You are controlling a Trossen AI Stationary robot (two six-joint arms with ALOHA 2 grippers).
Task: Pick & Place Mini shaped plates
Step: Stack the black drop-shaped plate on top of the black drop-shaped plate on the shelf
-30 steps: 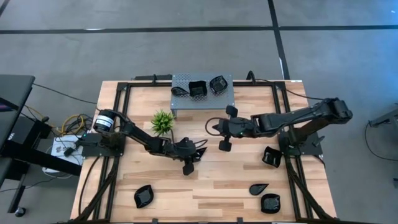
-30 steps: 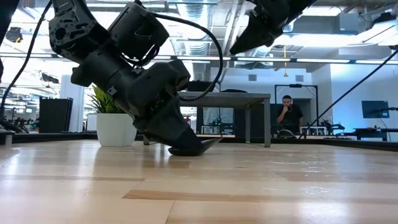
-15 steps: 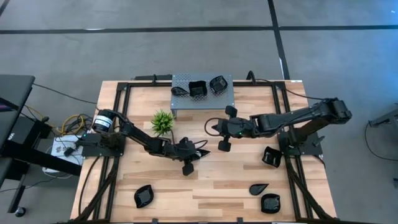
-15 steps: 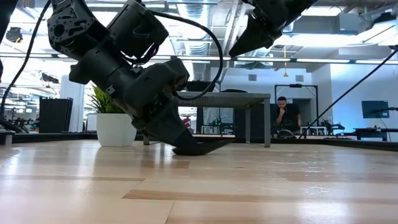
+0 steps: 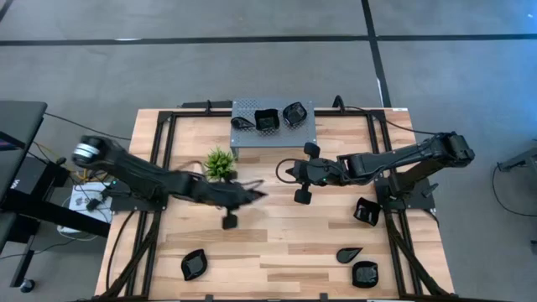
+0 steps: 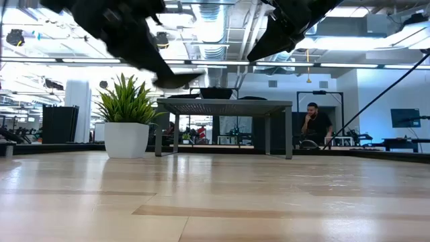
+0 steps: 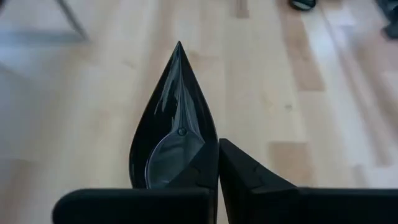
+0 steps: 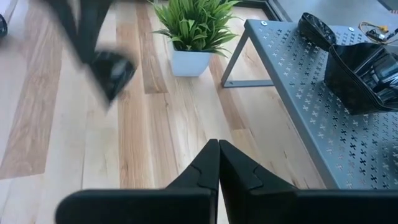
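1. Left gripper was clamped on the rim of a glossy black teardrop-shaped mini plate, pointed tip facing away from the wrist; plate was lifted clear of the light wooden tabletop, beside the small green potted plant.
2. Handling judgement: thin, rigid, light; glossy glaze likely slippery, so an edge pinch at the broad end suits it, flat fingers across the rim; probably chips if dropped.
3. Right gripper hung mid-table with fingers pressed together, holding nothing, aimed toward the plant and stand.
4. Loose black dishes lay at the near edge: one near-left; two near-right.
5. Farthest: grey perforated metal stand carried three black dishes, a leaf shape, a squarish wavy-rimmed one and a rounder one.
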